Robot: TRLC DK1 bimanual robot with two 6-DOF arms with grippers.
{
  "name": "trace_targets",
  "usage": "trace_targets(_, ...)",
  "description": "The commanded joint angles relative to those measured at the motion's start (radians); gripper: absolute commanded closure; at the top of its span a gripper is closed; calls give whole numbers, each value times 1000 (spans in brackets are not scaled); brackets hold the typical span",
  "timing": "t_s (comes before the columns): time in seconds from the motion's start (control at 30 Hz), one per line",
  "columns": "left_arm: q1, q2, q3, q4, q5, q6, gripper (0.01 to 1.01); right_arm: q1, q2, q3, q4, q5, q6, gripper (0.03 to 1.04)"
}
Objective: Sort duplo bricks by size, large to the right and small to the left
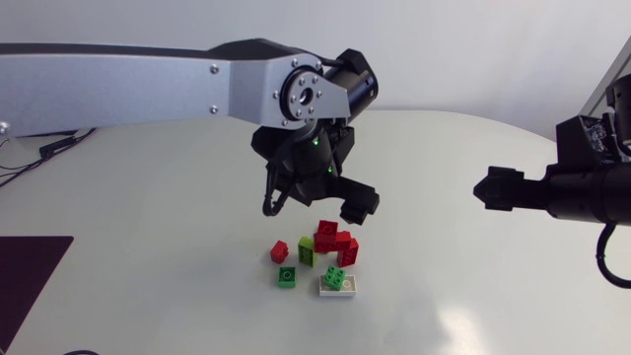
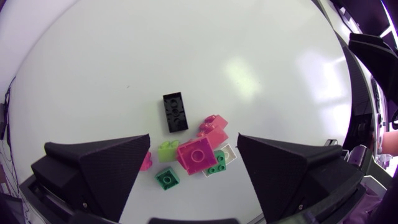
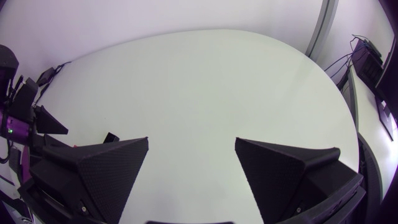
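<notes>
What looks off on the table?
Nothing damaged. The bricks sit in one jumbled clump below the open left gripper, some red ones tilted; a black brick lies apart from the clump.

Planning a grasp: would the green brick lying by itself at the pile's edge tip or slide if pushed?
Likely slides: the green brick sits flat and squat on the smooth table. Its crisp square edges suggest hard plastic, so it probably won't deform.

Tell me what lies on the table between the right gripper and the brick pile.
A black brick: hidden by the left gripper in the head view, it lies on the white tabletop between the matte black right gripper and the pile of red, green and white plastic duplo bricks.
</notes>
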Motion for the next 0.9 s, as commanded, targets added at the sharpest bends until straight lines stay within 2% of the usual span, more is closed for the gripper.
trace_targets(0.0, 9, 34, -49, -12, -8, -32, 54, -8, -4, -29, 2, 1, -10, 61)
trace_targets(0.33, 3, 26, -96, -14, -8, -41, 61, -8, 0, -37, 14, 0, -12, 61)
trace_targets(0.63, 0, 45, -72, -14, -8, -41, 120, -8, 0, -48, 17, 0, -13, 61)
trace_targets(0.87, -14, 75, -26, -24, -8, -41, 121, -8, 0, -57, 19, -2, -13, 61)
